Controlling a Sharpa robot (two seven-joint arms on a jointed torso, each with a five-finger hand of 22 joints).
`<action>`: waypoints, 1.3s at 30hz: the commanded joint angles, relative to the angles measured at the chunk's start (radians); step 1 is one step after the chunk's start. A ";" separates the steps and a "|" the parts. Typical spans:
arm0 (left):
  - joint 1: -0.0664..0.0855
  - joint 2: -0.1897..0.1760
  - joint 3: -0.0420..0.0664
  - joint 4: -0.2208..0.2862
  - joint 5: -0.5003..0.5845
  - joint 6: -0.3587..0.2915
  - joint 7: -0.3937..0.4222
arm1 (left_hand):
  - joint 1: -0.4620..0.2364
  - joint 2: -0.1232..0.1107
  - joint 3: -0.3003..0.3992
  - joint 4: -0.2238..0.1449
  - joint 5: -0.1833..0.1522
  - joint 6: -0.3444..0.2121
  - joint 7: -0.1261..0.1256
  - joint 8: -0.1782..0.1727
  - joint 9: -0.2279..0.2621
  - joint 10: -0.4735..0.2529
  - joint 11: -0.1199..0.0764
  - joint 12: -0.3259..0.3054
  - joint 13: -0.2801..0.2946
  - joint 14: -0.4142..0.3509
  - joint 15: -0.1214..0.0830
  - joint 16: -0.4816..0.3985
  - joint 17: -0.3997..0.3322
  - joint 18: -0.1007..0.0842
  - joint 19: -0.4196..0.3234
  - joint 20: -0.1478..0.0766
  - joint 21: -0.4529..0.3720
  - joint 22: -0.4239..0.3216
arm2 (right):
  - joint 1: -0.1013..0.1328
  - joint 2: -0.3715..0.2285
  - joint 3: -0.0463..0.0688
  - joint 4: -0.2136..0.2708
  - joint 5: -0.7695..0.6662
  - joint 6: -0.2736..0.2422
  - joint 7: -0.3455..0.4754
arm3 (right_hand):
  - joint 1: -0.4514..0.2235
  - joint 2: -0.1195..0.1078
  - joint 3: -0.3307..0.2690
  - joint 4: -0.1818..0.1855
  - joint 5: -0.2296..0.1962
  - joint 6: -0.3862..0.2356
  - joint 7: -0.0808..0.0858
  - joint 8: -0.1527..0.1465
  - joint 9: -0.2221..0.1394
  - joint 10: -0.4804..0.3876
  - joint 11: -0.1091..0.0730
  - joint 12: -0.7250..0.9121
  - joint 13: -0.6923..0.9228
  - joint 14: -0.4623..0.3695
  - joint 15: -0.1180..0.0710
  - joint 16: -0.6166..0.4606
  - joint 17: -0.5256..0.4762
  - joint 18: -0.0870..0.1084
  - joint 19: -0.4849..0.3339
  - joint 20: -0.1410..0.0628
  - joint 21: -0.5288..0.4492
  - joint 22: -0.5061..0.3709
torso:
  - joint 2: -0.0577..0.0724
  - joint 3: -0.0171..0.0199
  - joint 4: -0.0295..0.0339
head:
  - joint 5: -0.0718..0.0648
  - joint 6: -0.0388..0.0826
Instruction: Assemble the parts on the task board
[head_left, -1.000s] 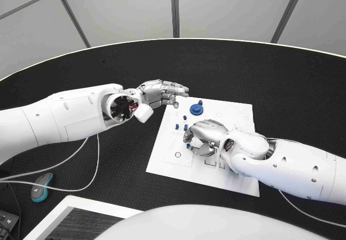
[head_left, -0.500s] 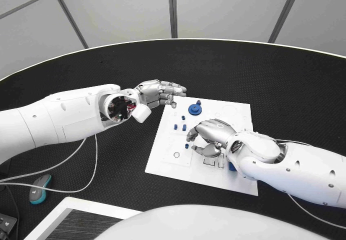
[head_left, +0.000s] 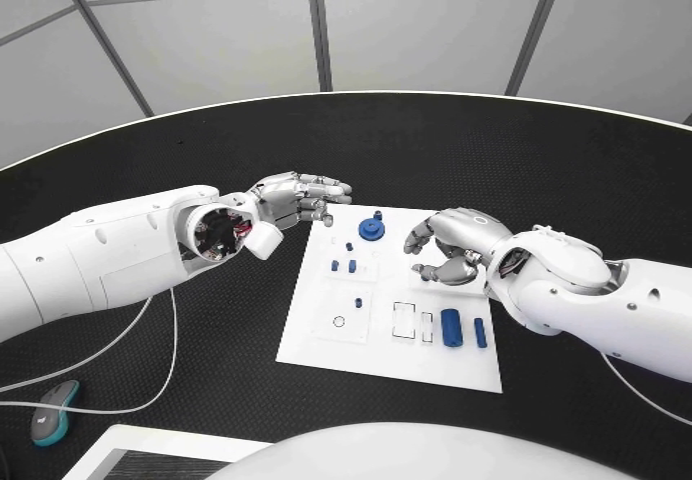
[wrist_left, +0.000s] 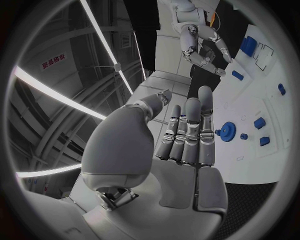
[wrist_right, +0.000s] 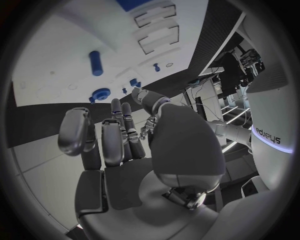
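Both of my hands are hanging empty over the table. Right hand (head_left: 450, 245) is hovering above the task board's (head_left: 325, 345) right edge, near its far right corner, with the fingers loosely curled and apart and nothing between them; from the right wrist view the same hand (wrist_right: 115, 150) is showing bent fingers with clear gaps and no part in the palm. I am keeping my left hand (head_left: 293, 198) just off the board's far left corner, over the black table (head_left: 476, 150), its fingers (wrist_left: 190, 127) lying side by side, nearly straight, the thumb standing apart, and it is touching nothing.

Between the two hands, near the far edge of the board, a round blue gear (head_left: 371, 229) is sitting on the white plate, also seen past my left fingers (wrist_left: 227, 131). Closer to the left edge, three small blue pegs (head_left: 343, 265) are lying near each other, and a tiny one (head_left: 358, 301) is lying toward the board's middle. Toward the near right corner, two longer blue bars (head_left: 451, 327) are lying side by side, just beside two empty rectangular slots (head_left: 407, 320). A ring-shaped recess (head_left: 338, 322) is marking the board near its left edge.
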 joint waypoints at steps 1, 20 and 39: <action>0.000 0.000 0.000 0.000 0.000 0.000 0.000 | 0.005 0.007 -0.005 0.000 0.006 -0.006 0.001 -0.003 0.001 -0.005 0.000 0.004 0.002 -0.006 0.000 -0.003 -0.001 0.015 -0.004 0.001 -0.005 -0.001 | 0.009 -0.005 0.000 -0.022 0.004 0.008 -0.002 | 0.004 -0.013 -0.004 0.004 -0.006 -0.007 -0.004 -0.007 -0.002 -0.009 0.002 -0.002 -0.003 0.046 0.000 -0.004 -0.001 0.013 -0.003 0.000 -0.008 -0.004 | 0.000 -0.0017 0.0019 | -0.016 0.008; 0.000 -0.008 0.000 0.006 0.000 -0.002 0.000 | 0.005 0.007 -0.005 0.000 0.006 -0.006 0.001 -0.003 0.001 -0.005 0.000 0.004 0.002 -0.006 0.000 -0.003 -0.001 0.015 -0.004 0.001 -0.005 -0.001 | 0.009 0.031 -0.001 -0.104 0.008 0.082 -0.011 | 0.015 -0.014 -0.007 0.007 -0.005 -0.016 -0.009 -0.014 -0.004 -0.023 0.004 -0.003 -0.008 0.046 0.002 -0.006 -0.003 0.016 -0.008 0.000 -0.028 -0.017 | 0.001 0.0005 0.0011 | -0.016 0.005; 0.000 -0.007 0.000 0.005 0.000 -0.002 0.000 | 0.005 0.007 -0.005 0.000 0.006 -0.006 0.001 -0.003 0.001 -0.005 0.000 0.004 0.002 -0.006 0.000 -0.003 -0.001 0.015 -0.004 0.001 -0.005 -0.001 | -0.007 0.048 -0.004 -0.123 0.008 0.135 -0.030 | 0.016 -0.010 -0.008 0.012 -0.005 -0.013 -0.005 -0.013 -0.004 -0.017 0.003 0.002 -0.009 0.046 0.002 -0.007 -0.005 0.017 -0.008 0.000 -0.031 -0.019 | 0.001 0.0007 0.0020 | -0.018 0.002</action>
